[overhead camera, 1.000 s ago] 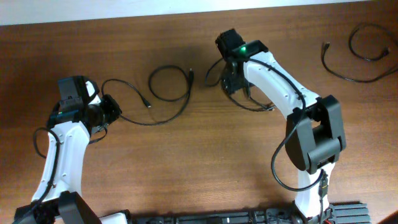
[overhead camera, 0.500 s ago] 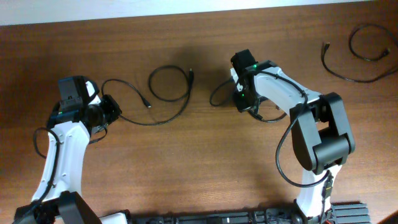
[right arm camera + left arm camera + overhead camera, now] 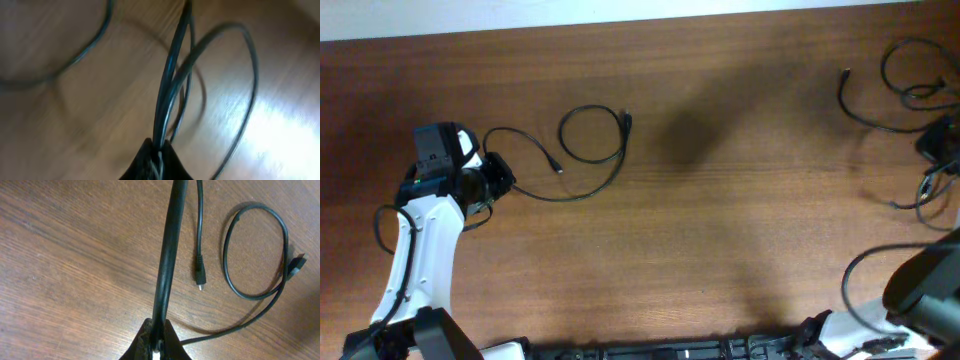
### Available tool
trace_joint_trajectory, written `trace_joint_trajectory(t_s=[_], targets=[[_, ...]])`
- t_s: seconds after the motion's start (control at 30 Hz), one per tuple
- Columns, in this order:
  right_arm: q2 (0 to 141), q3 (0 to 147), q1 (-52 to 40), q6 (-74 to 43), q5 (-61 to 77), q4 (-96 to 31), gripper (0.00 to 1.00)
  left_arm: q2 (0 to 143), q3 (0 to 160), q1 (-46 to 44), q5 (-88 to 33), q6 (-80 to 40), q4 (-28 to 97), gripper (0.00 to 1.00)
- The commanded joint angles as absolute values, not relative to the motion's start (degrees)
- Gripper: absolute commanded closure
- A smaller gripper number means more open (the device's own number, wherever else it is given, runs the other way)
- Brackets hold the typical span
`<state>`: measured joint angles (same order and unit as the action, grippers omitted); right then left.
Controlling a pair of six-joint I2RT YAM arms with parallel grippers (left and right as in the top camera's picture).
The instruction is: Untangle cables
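Left gripper (image 3: 157, 339) is pinched tight on a thin black looped cable (image 3: 200, 225). That cable lies on the left of the wooden table (image 3: 720, 260), curled into one ring, with its small plugs free. Right gripper (image 3: 157, 152), at the table's right edge, is clamped on a second cable (image 3: 171, 75), whose strands look blurred. A third cable (image 3: 895, 129) lies in the far right corner.

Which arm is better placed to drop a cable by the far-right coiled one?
Right: the right gripper, holding a bunched cable, is beside the coiled cable; the left gripper is at the far left.
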<state>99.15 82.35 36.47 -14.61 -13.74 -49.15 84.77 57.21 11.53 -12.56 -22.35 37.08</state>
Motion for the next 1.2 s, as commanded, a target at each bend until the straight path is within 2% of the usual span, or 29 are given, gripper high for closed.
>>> trace_joint_trajectory(t_s=[0.0, 0.03, 0.07, 0.1, 0.13, 0.17, 0.2, 0.23, 0.3, 0.4, 0.43, 0.53, 0.6, 0.67, 0.73, 0.77, 0.9, 1.0, 1.07, 1.1, 1.13, 1.17], targets=[[105.5, 82.1, 41.8, -10.5, -15.3, -44.0, 0.96, 84.6, 57.0, 11.4, -12.2, -22.7, 37.0, 1.0], [107.5, 82.1, 42.9, -8.4, -15.3, -42.7, 0.96, 84.6, 57.0, 11.4, -12.2, -22.7, 36.9, 1.0], [109.7, 82.1, 43.9, -7.5, -15.3, -41.8, 0.87, 84.6, 57.0, 11.4, -12.2, -22.7, 37.0, 1.0], [111.6, 82.1, 44.3, -7.5, -15.3, -41.7, 0.57, 84.6, 57.0, 11.4, -12.2, -22.7, 36.9, 1.0], [112.2, 82.1, 44.3, -7.5, -15.3, -41.6, 0.34, 84.6, 57.0, 11.4, -12.2, -22.7, 36.9, 1.0], [112.3, 82.1, 44.3, -7.5, -15.3, -41.4, 0.2, 84.6, 57.0, 11.4, -12.2, -22.7, 36.9, 1.0], [112.2, 82.5, 44.2, -7.5, -15.2, -41.3, 0.11, 84.6, 57.0, 11.4, -12.2, -22.7, 36.9, 1.0], [112.1, 83.5, 44.1, -7.5, -13.9, -42.3, 0.08, 84.6, 57.0, 11.4, -12.2, -22.7, 36.9, 1.0], [110.7, 85.8, 43.9, -7.5, -6.8, -44.8, 0.07, 84.6, 57.0, 11.4, -12.2, -22.7, 36.9, 1.0], [109.8, 87.5, 39.6, -7.5, 27.8, -47.1, 0.07, 84.6, 57.0, 11.4, -20.0, -22.7, 36.9, 1.0], [109.8, 87.5, 36.5, -7.5, 32.2, -47.1, 0.07, 84.6, 57.0, 11.3, -24.3, -22.7, 36.7, 1.0], [109.8, 87.5, 22.5, -7.5, 32.8, -46.7, 0.07, 84.6, 57.0, 5.1, -31.5, -22.7, 32.6, 1.0], [109.8, 87.5, 11.4, -7.5, 31.5, -43.7, 0.07, 84.6, 57.0, -5.6, -31.7, -22.1, 25.5, 0.99], [109.8, 87.5, 6.2, -7.5, 26.4, -43.5, 0.07, 84.6, 57.0, -13.0, -32.2, -12.8, 20.3, 1.0], [109.8, 87.5, 2.9, -7.5, 19.9, -44.1, 0.06, 84.6, 57.0, -15.9, -50.2, 6.0, 18.3, 1.0], [109.8, 87.5, 2.5, -7.6, 19.4, -44.6, 0.06, 84.6, 57.0, -15.9, -50.9, 10.6, 19.0, 1.0], [109.8, 87.5, 2.6, -7.5, 19.4, -47.2, 0.06, 84.6, 57.0, -15.9, -25.5, 9.6, 19.1, 0.9], [109.8, 87.5, 2.6, -7.5, 19.4, -49.9, 0.06, 86.1, 57.0, -15.9, -22.7, 9.5, 11.9, 0.97], [109.8, 87.5, 2.6, -7.5, 20.3, -51.2, 0.07, 90.6, 57.0, -15.9, -22.7, 9.5, 5.2, 0.94], [109.8, 87.5, 2.1, -7.0, 23.3, -51.7, 0.06, 92.8, 57.0, -15.9, -21.8, 9.5, 3.9, 0.85], [109.8, 87.5, 0.8, -3.9, 26.1, -51.7, 0.06, 94.4, 57.0, -15.5, -17.1, 5.0, 3.7, 0.7], [109.9, 87.4, -2.0, 1.0, 26.8, -51.6, 0.03, 94.5, 57.0, -14.3, -12.8, -0.5, 3.7, 0.05]])
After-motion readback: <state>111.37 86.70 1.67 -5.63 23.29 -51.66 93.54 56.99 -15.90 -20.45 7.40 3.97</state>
